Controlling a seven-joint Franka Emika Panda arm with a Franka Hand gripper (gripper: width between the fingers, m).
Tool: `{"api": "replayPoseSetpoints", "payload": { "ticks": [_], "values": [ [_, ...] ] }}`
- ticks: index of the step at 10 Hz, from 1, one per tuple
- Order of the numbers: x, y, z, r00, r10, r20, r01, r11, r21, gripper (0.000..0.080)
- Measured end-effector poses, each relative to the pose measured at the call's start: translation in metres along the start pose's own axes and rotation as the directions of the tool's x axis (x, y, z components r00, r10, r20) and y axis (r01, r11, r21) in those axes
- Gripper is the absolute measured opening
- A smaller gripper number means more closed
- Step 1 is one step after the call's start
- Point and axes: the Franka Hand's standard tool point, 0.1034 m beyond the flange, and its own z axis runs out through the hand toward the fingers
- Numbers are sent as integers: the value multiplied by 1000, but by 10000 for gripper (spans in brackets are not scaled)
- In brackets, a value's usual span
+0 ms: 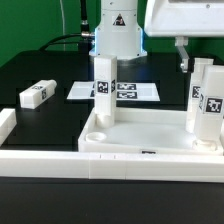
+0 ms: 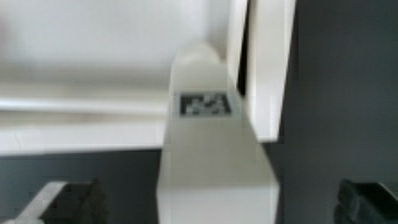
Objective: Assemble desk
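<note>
Gripper [image 1: 200, 60] wide open, holding nothing, jaws either side of the upright leg [image 1: 206, 105] at 3 o'clock on the tabletop [image 1: 120, 140]. Risk: closing off-centre could tilt or knock the leg over. Loose leg [image 1: 35, 95] on the bench [image 1: 40, 60], 9 o'clock.

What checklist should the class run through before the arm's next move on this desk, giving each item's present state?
1. Jaws of the gripper open: ok.
2. Nothing held: ok.
3. The leg centred between the fingertips: ok.
4. The tabletop lying flat: ok.
5. All legs upright on it: not ok, the loose leg lies on the table.
6. The far-left leg fully seated: cannot tell.
</note>
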Motion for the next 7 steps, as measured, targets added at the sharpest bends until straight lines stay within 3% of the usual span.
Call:
{"api": "replayPoseSetpoints", "payload": {
  "ticks": [7],
  "values": [
    [2,1,11,1000,-6,11,6,1000,-15,621]
  ]
}}
